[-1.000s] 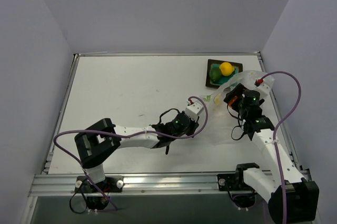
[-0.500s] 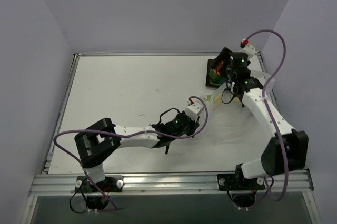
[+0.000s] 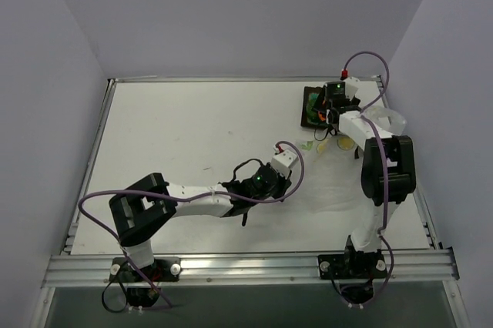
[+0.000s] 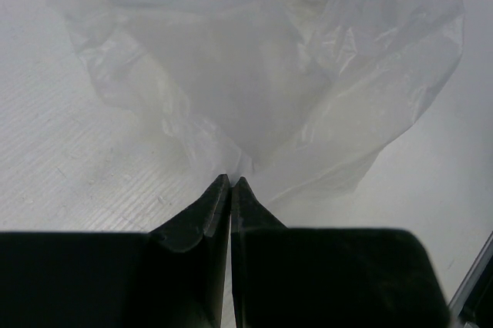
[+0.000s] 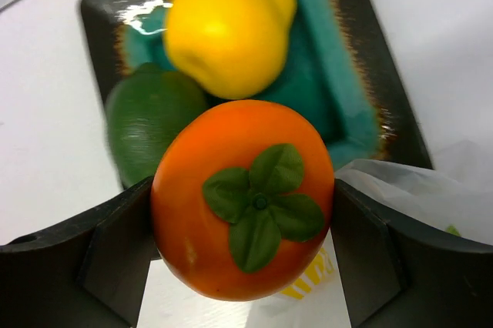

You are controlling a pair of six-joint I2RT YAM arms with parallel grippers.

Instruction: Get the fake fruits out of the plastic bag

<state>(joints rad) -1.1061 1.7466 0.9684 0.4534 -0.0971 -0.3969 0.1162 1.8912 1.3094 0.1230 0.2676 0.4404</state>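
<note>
Just right of centre, on the white desk (image 3: pixel 192 128): left gripper (image 4: pixel 231 183) pressed fully together, nipping a fold of the clear, crinkled, see-through plastic bag (image 4: pixel 308 74) at its near edge. Bag slumped low on the desk between the two arms, spreading toward the right side. Through the film in the left wrist view, no coloured shape to make out. From above, too washed-out to tell for certain.

Further right, at the far right corner: dark square tray with teal inside (image 5: pixel 385 66), already carrying the glossy yellow, pear-shaped lemon (image 5: pixel 223 31) and the round dark-green fruit (image 5: pixel 146 124), the two touching. Right gripper (image 5: pixel 243 255) parted just enough to take a fruit and clamped on the glossy orange fruit (image 5: pixel 243 189) with the green leafy stem. Fruit held above the tray's near edge, close to the other two, with a corner of the bag below on the right.

Judged progress: well past halfway. Two fruits out and set down, a third out of the bag and in hand, not yet released. Left to do: lower and let go of the orange one, then look for the dark red fruit. Nowhere in sight here, possibly inside the bag, impossible to say.
</note>
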